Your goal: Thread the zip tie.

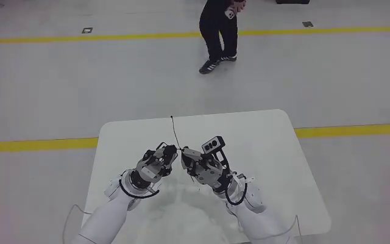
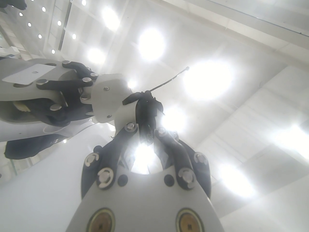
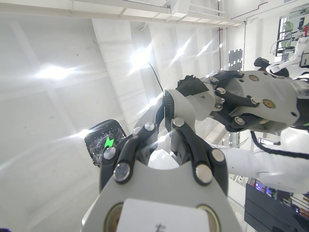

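The threading itself is judged to be the step in hand. The zip tie (image 2: 169, 80) is held clear of the counter (image 1: 268, 158), above its middle, at the spot where the two end effectors meet tip to tip. Seen from above, the left end effector (image 2: 145, 108) is set at 8 o'clock of that spot and the right end effector (image 3: 164, 107) at 4 o'clock. Both are closed, and each appears to be pinched on the tie's lower part, one just beside the other.

The tie is seen as a thin black strand, stiff but slightly bowed. Its free length points from the grip toward 12 o'clock, a little toward 11, and a small thickening is carried at its far tip. No closed loop can be made out, and the gripped part is hidden between the fingers, so how far the tie is fed cannot be told.

A fine alignment is called for next. One end should be held steady while the other is fed straight along the strand's line, so that the tie is neither buckled nor let slip.
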Robot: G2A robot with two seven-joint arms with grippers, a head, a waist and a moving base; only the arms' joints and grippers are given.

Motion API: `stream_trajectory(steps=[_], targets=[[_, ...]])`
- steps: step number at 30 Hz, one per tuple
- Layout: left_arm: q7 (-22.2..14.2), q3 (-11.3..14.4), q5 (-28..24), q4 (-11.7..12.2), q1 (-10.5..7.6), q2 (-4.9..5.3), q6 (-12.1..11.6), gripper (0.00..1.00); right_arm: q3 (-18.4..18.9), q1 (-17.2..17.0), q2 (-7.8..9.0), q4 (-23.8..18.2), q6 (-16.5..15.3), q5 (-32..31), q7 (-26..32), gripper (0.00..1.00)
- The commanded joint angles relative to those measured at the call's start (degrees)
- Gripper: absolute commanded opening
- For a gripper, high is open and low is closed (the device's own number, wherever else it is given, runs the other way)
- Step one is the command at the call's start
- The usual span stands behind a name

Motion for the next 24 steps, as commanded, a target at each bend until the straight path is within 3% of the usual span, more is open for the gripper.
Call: stream_trajectory(steps=[1, 24], targets=[[0.0, 0.0, 0.0, 0.0, -0.01, -0.04, 0.0, 0.00, 0.1, 0.0, 0.00, 0.1, 0.0, -0.1, 0.1, 0.00], [-0.4, -0.3, 0.3, -0.8, 0.17, -0.41, 0.4, 0.00, 0.9, -1.0, 0.14, -0.1, -0.2, -2.6, 1.0, 0.00]])
